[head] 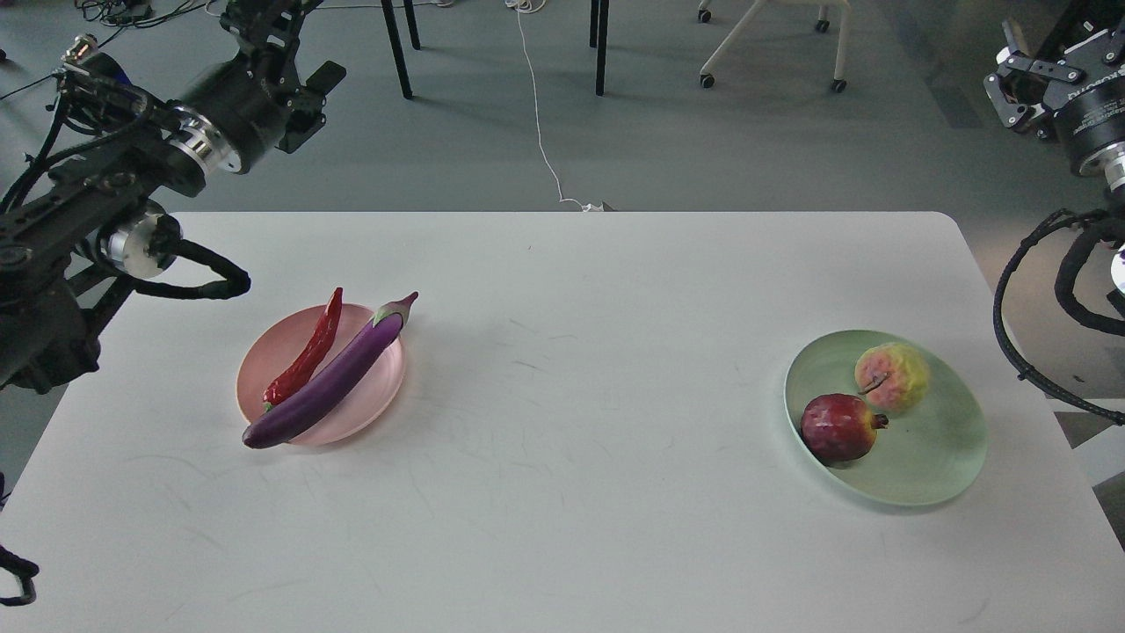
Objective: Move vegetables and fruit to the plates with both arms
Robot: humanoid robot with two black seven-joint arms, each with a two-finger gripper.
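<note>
Now both arms (132,167) raised, off-table.

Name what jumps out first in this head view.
The glossy purple eggplant lies beside the red chili pepper on the pink plate, left of centre. At right, the pomegranate and yellow-green fruit sit on the mint plate.

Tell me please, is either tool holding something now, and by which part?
Nothing is held. The left tool and right tool are raised beyond the table's far edge, away from all items. The eggplant lies on the pink plate.
</note>
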